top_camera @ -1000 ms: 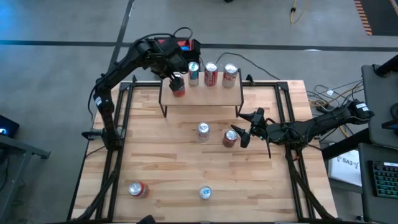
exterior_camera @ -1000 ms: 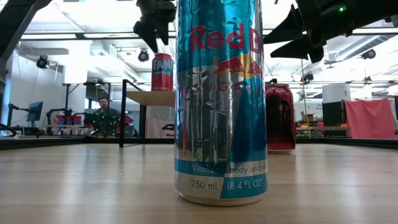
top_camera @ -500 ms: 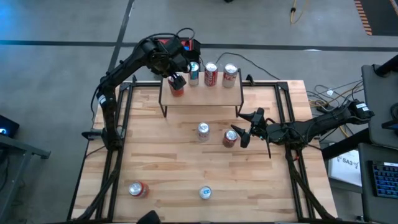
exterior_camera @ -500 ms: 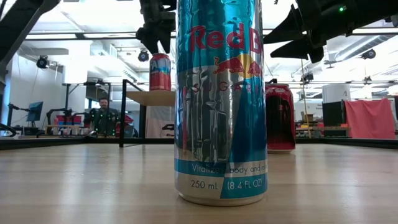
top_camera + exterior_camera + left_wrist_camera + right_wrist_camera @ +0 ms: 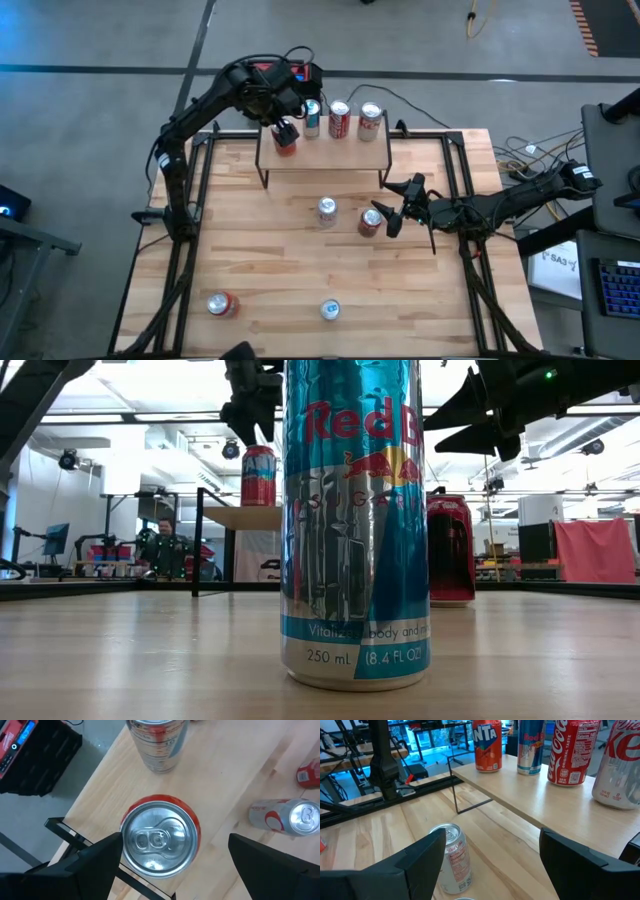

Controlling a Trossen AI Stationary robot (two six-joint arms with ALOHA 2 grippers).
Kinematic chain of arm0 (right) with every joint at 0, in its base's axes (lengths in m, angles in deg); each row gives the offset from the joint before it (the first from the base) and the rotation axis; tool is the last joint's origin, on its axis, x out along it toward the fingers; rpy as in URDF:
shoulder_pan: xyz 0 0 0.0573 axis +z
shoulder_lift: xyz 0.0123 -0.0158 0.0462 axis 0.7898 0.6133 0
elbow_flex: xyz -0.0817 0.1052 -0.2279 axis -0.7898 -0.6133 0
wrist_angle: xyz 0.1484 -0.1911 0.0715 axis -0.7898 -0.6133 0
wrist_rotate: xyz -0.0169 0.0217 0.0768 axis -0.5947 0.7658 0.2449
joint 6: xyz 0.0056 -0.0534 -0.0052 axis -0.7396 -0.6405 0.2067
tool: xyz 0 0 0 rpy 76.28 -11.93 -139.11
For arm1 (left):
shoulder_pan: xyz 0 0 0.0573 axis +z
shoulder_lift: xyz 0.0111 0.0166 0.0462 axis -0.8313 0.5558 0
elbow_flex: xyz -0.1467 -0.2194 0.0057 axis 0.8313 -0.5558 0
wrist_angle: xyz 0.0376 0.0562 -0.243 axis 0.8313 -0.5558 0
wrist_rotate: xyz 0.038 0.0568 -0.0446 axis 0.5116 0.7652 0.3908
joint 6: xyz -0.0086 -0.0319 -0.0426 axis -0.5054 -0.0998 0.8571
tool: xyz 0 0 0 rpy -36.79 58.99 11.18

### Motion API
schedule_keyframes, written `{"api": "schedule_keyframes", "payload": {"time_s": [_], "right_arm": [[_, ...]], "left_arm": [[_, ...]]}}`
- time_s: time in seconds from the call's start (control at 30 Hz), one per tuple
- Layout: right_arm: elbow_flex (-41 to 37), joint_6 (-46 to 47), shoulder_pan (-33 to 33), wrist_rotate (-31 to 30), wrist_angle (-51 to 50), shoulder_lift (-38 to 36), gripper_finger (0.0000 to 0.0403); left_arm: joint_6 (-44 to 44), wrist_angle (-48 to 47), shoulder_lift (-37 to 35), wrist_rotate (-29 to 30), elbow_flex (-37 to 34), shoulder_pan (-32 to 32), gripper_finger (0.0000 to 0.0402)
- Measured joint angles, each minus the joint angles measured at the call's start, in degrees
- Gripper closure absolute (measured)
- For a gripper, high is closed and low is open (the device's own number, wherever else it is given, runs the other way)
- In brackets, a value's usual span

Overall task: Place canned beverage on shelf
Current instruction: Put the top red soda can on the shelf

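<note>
The shelf (image 5: pixel 325 155) stands at the table's far side with a light wooden top. At its left end an orange-red can (image 5: pixel 285 143) stands upright on its base; it also shows in the left wrist view (image 5: pixel 160 837) and the low view (image 5: pixel 258 475). My left gripper (image 5: pixel 283 128) hangs open just above this can, one finger on either side of its top. My right gripper (image 5: pixel 393 212) is open over the table's middle right, beside a red can (image 5: pixel 370 221) that stands on the table.
Three more cans stand on the shelf: blue-silver (image 5: pixel 312 118), red (image 5: pixel 339 120) and silver (image 5: pixel 370 119). On the table are a silver can (image 5: pixel 327 210), a can standing at the near left (image 5: pixel 221 304) and a blue-silver can (image 5: pixel 330 310). A black-and-red box (image 5: pixel 300 72) sits behind the shelf.
My left gripper has shifted a little toward the table's far edge over the shelf's left end, then kept still. The orange-red can stands on the shelf below it.
</note>
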Motion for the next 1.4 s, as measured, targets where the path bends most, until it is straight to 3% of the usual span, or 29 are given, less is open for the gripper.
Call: {"api": "schedule_keyframes", "payload": {"time_s": [0.7, 1.13, 1.4], "right_arm": [[0.0, 0.0, 0.0, 0.0, 0.0, 0.0, 0.0103], [0.0, 0.0, 0.0, 0.0, 0.0, 0.0, 0.0103], [0.0, 0.0, 0.0, 0.0, 0.0, 0.0, 0.0103]], "left_arm": [[-0.9, 0.1, -0.2, 5.4, -0.3, 0.0, 0.0056], [1.0, 0.2, 2.0, 3.9, -0.7, 0.2, 0.0057], [1.0, 0.2, 2.1, 3.5, -1.0, 0.2, 0.0119]]}}
